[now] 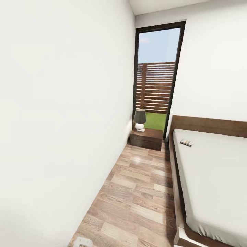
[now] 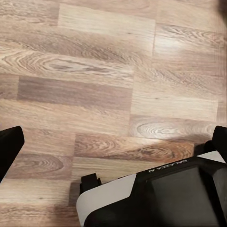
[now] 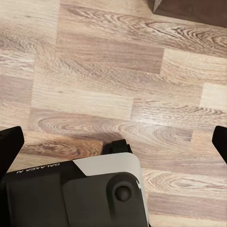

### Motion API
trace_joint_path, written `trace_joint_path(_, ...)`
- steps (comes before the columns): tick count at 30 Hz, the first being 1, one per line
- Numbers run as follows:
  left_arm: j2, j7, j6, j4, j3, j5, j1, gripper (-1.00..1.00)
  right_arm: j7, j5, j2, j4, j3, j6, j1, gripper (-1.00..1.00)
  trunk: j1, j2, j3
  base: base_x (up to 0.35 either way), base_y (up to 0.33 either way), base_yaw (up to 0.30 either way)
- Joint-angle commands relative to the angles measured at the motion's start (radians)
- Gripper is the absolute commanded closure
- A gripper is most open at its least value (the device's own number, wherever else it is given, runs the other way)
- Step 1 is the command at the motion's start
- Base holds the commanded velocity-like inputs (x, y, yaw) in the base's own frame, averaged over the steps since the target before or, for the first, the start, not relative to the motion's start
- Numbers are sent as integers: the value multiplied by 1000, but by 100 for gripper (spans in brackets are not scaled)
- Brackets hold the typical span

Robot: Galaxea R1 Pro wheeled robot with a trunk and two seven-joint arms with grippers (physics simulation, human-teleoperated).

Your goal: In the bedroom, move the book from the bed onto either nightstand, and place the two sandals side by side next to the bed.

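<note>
A narrow strip of light wood-plank floor [image 1: 137,192] runs ahead between a plain white wall [image 1: 61,120] on the left and the long dark-brown wooden base edge of the large low bed [image 1: 176,192] on the right. The strip is bare along its length and widens toward the camera. At its far end a low square dark-brown wooden nightstand [image 1: 146,139] stands against the wall corner, just beside the head of the bed, with a small lamp with a dark shade and white round foot [image 1: 139,120] on its top. Behind it rises a tall dark-framed window [image 1: 157,72] showing a slatted wooden fence and grass.

The small thin paperback book [image 1: 186,142] lies flat on the pale grey-white mattress [image 1: 212,171], near the headboard [image 1: 209,125] and close to the mattress edge nearest the nightstand.

The left tool [image 2: 113,142] points down at the plank floor, its black fingers [image 2: 9,146] far apart at the picture's sides, nothing between them. The right tool [image 3: 113,137] also hangs over the floor, fingers [image 3: 10,142] spread wide and empty, with a dark-brown wooden edge [image 3: 189,9] at one corner of its view. Both tools are well apart from the book.
</note>
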State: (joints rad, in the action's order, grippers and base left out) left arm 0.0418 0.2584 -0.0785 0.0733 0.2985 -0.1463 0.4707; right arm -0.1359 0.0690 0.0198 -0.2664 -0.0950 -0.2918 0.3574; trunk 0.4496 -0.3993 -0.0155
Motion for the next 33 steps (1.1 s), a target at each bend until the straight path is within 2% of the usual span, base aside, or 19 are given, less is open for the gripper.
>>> trace_joint_path(1, 1, 3, -8, 2, 6, -11, 0, -100, -4, 7, 1, -2, -5, -4, 0, -100, 0, -1, 0, 0, 0, 0)
trace_joint_path(19, -2, 16, -9, -25, 5, -13, -33, -100, -4, 7, 0, -2, -5, -4, 0, -100, 0, -1, 0, 0, 0, 0)
trace_joint_path(33, -5, -14, -8, -26, 5, -13, -45, -100, -4, 7, 0, -2, -5, -4, 0, -100, 0, -1, 0, 0, 0, 0)
